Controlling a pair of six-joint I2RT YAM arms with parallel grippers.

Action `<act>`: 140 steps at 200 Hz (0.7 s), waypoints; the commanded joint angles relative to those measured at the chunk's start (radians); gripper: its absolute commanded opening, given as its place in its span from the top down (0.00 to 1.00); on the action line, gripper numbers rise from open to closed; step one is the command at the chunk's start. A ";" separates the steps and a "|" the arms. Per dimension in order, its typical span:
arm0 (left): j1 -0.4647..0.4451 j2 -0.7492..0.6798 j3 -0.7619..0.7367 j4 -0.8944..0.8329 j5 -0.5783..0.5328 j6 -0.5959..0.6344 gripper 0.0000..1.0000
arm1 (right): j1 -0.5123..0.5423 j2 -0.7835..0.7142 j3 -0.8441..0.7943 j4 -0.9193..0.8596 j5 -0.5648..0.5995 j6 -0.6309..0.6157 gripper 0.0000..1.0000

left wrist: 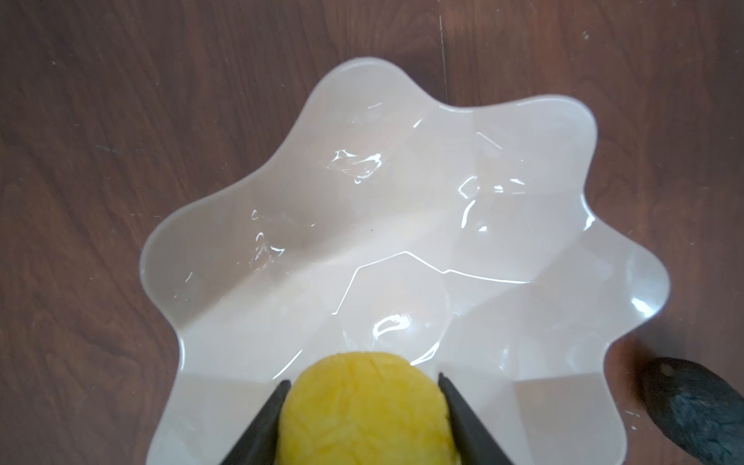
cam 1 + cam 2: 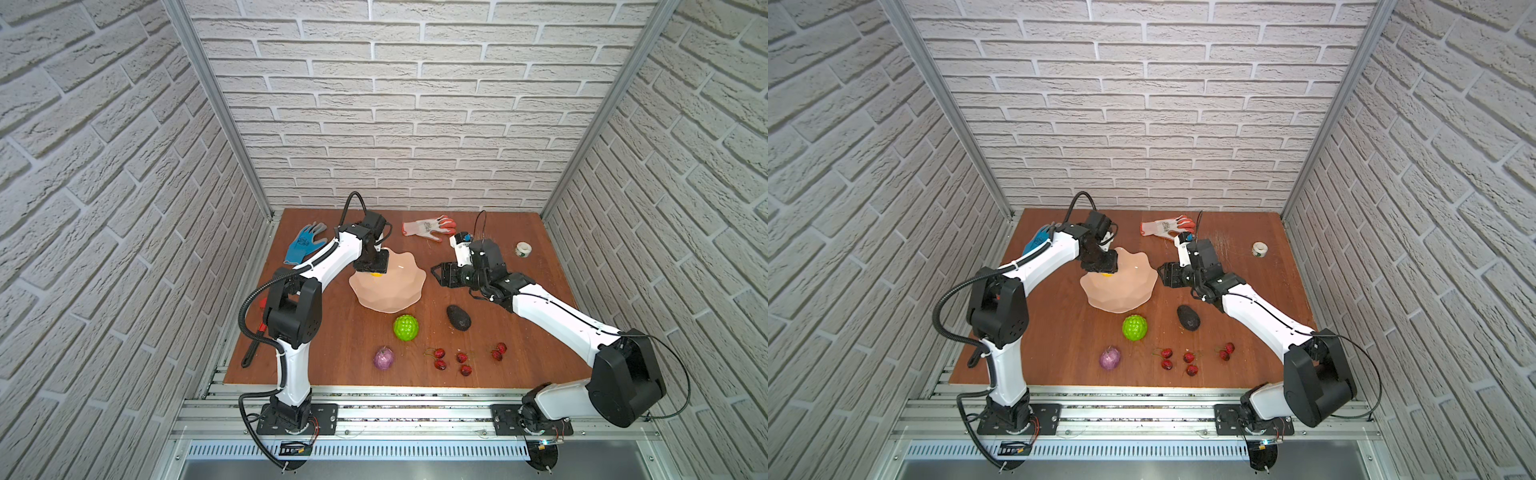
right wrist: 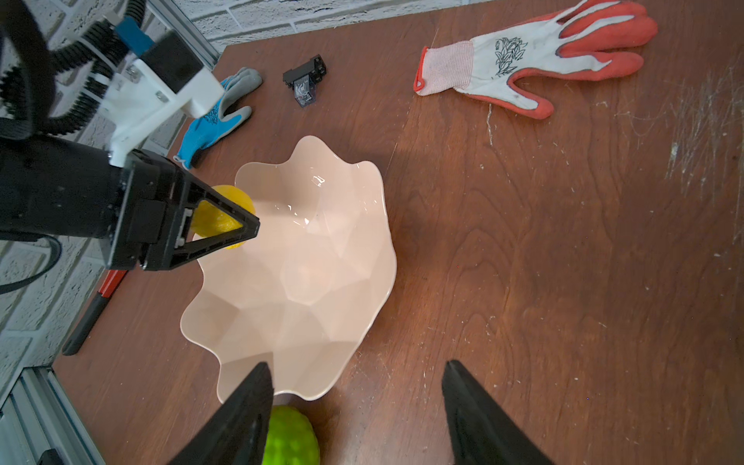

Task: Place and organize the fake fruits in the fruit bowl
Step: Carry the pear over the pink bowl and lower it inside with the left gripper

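Mid-frame in a top view, the left gripper [image 2: 371, 269] clasps the yellow fruit [image 2: 376, 274] over the upper-left rim of the fruit bowl [image 2: 386, 305]; the left wrist view shows bare hollow ahead, so lower inward before releasing; the right wrist view shows the right gripper [image 3: 357, 363] gaping, empty.
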 commanded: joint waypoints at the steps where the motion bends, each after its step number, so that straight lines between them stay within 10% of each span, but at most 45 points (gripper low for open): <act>1: -0.015 0.038 0.032 0.001 -0.023 0.015 0.56 | 0.010 -0.037 -0.006 0.050 0.013 0.001 0.31; 140: -0.050 0.209 0.109 0.025 -0.118 0.031 0.54 | 0.009 -0.083 -0.031 -0.004 0.040 -0.031 0.31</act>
